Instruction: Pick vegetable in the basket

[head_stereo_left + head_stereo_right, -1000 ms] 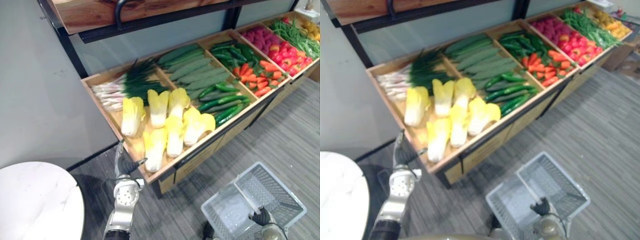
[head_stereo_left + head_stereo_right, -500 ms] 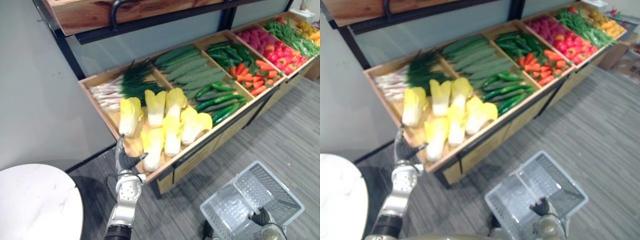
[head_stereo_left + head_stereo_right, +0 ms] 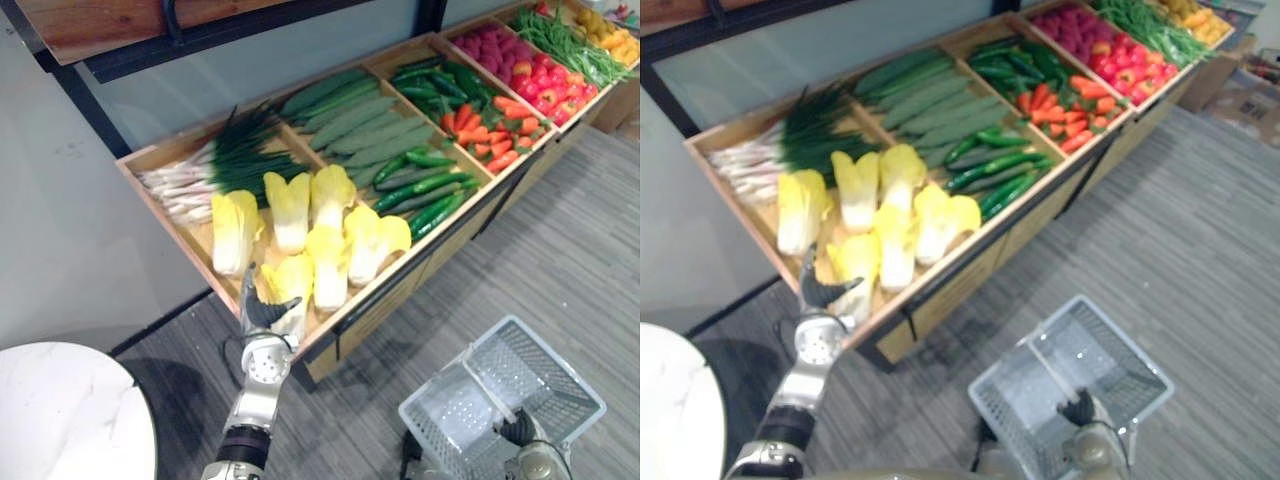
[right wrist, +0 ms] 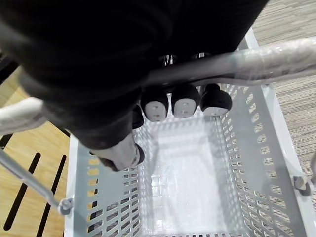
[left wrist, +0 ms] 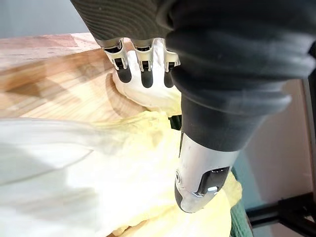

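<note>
Napa cabbage point(image 3: 288, 283) lies at the near edge of the wooden display bin point(image 3: 425, 262). Your left hand point(image 3: 262, 310) hovers over it, fingers point(image 5: 142, 69) straight, holding nothing. Likely light with soft leaves, so grip the firm white stem. Right hand point(image 3: 517, 430) is curled round the basket handle point(image 4: 256, 57).

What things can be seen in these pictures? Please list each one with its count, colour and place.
wooden display tray: one, light wood, divided in compartments
cabbages: about six, yellow and white, leftmost compartment, front
spring onions: one heap, green and white, behind the cabbages
cucumbers: several, dull green, next compartment
carrots: several, orange, further right
round produce: many, red and pink, far right
basket: one, pale grey, empty, lower right
round table: one, white, lower left
left hand: open, at the front-left cabbage
right hand: shut on the basket's handle
</note>
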